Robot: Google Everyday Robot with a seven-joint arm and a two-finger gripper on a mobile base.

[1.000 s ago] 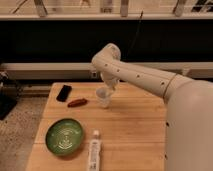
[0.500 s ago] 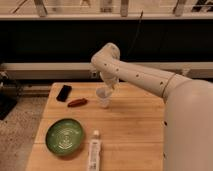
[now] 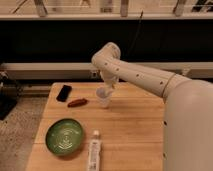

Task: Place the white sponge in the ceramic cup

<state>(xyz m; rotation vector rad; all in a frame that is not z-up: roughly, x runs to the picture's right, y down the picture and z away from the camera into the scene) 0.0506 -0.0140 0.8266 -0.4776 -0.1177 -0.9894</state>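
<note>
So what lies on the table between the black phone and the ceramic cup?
In the camera view, a reddish-brown oblong object lies between the black phone and the ceramic cup. The gripper hangs just above the cup.

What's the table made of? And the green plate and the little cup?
Table: looks like wood, tan and matte. Green plate: probably glazed ceramic or plastic, a bit shiny with pale rings. Cup, just under the gripper: whitish, maybe ceramic, hard to tell.
</note>
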